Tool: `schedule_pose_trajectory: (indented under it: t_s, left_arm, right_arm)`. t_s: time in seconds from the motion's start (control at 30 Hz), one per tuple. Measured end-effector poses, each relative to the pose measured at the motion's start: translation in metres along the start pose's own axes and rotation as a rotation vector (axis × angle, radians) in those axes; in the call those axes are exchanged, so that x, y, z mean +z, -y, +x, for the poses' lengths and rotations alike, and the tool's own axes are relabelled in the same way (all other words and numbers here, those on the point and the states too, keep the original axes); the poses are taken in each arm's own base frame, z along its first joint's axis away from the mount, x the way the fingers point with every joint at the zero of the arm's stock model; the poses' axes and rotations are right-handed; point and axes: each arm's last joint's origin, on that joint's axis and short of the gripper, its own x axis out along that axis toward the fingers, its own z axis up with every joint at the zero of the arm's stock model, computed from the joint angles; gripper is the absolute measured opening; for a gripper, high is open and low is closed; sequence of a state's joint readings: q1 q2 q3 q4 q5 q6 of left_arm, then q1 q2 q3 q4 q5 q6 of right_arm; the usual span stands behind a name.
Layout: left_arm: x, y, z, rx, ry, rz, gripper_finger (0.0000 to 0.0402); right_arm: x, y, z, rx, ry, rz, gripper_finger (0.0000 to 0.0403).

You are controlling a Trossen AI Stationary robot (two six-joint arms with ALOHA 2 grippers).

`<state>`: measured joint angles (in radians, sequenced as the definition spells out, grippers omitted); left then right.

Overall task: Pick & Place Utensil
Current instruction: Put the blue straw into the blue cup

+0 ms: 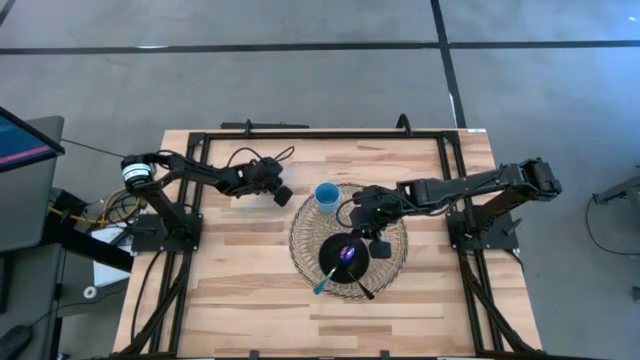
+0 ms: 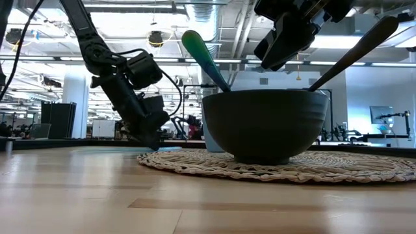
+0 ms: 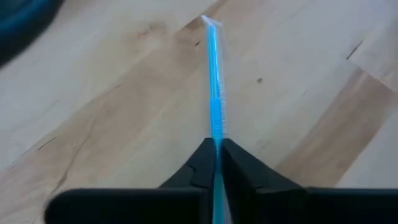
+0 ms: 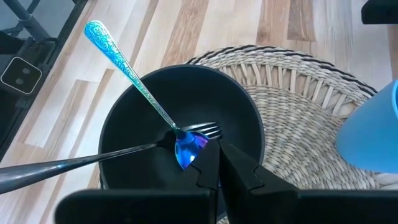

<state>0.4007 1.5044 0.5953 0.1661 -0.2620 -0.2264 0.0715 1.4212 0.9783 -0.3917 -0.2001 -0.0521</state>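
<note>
A thin blue straw in a clear wrapper (image 3: 214, 81) lies out ahead of my left gripper (image 3: 216, 148), which is shut on it low over the wood, left of the blue cup (image 1: 326, 197). My right gripper (image 4: 219, 163) is shut and empty, hovering above the dark bowl (image 1: 345, 258) on the woven mat (image 1: 300, 240). In the bowl an iridescent blue spoon (image 4: 134, 84) and a dark fork (image 4: 68, 163) lean on the rim, their heads at the bottom. In the low view my right gripper (image 2: 286, 32) hangs clear above the bowl (image 2: 263, 123). My left gripper pinches the straw between its two fingers (image 3: 239, 165), at a point along its length (image 3: 216, 138). The straw runs along the fingers, not across them, and sticks out beyond their tips. The gripper slants down to the table from the left side, and the straw's far end (image 3: 210, 25) is at the wood.
The blue cup (image 4: 373, 134) stands on the mat's far edge, between the two grippers. The spoon handle (image 2: 201, 55) and fork handle (image 2: 357, 49) stick up past the bowl's rim. Bare wood lies toward the near edge (image 1: 250, 320). A black frame (image 1: 300, 135) borders the table.
</note>
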Motion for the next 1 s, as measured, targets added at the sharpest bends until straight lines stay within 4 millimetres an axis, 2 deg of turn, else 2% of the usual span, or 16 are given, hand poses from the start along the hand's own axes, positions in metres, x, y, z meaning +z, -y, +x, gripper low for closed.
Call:
schedule_pose_trajectory:
  t_s: [0.2, 0.3, 0.53, 0.67, 0.83, 1.0]
  left_arm:
    - [0.002, 0.0, -0.002, 0.001, 0.015, -0.003, 0.0014]
    - [0.008, 0.0, -0.013, -0.012, 0.058, -0.011, 0.001]
    - [0.037, 0.005, -0.069, -0.109, 0.293, -0.048, 0.0009]
    - [0.047, 0.009, -0.102, -0.201, 0.417, -0.056, 0.0011]
    - [0.053, 0.023, -0.128, -0.357, 0.541, -0.046, 0.001]
    - [0.063, 0.048, -0.148, -0.554, 0.781, 0.051, 0.001]
  right_arm:
    - [0.0, 0.0, 0.0, 0.0, 0.004, -0.001, 0.0001]
    - [0.0, 0.0, 0.0, 0.0, 0.004, -0.001, 0.0001]
    - [0.001, 0.0, 0.0, -0.001, 0.011, -0.002, 0.0001]
    - [0.003, 0.001, 0.0, -0.016, 0.03, -0.006, 0.0001]
    - [0.004, 0.001, 0.0, -0.024, 0.038, -0.008, 0.0001]
    - [0.004, 0.001, 0.0, -0.024, 0.039, -0.008, 0.0001]
